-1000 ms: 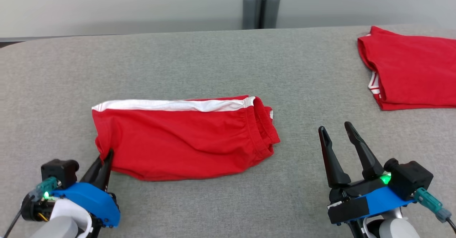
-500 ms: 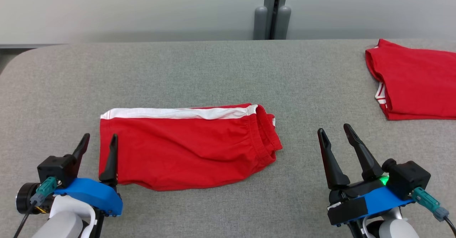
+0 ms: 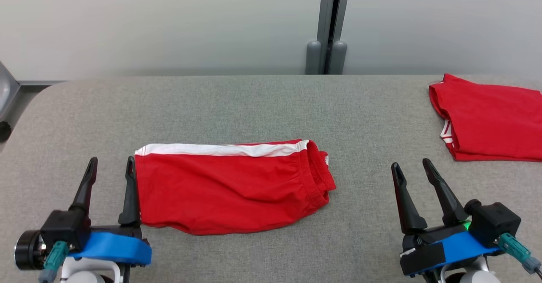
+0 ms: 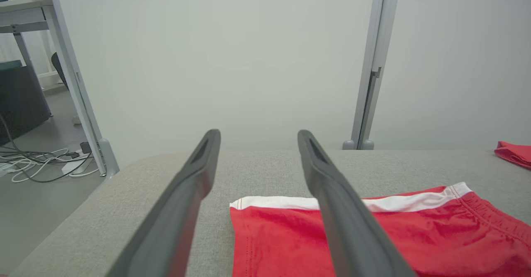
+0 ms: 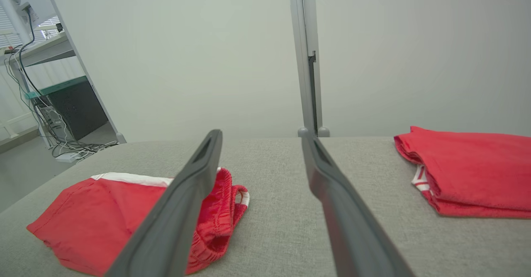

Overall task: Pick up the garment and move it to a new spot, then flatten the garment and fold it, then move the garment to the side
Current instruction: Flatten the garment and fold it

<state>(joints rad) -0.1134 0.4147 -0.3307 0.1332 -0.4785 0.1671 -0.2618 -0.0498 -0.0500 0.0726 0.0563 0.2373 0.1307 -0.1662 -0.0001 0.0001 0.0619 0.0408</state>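
Garment (image 3: 230,185) lies unheld between wide-open, empty jaws.

Quick count: two red garments on one grey table (image 3: 254,105). That's one pair of red shorts (image 3: 228,190) with a single white band, plus one folded red garment (image 3: 491,122) with a bit of white trim. Two grippers, the left gripper (image 3: 111,160) and the right gripper (image 3: 410,163), with two dark fingers (image 3: 129,194) apiece, so four in all. One green light (image 3: 465,225) on the right one. One metal post (image 3: 332,20) at the back with two grey rounded feet (image 3: 313,56).
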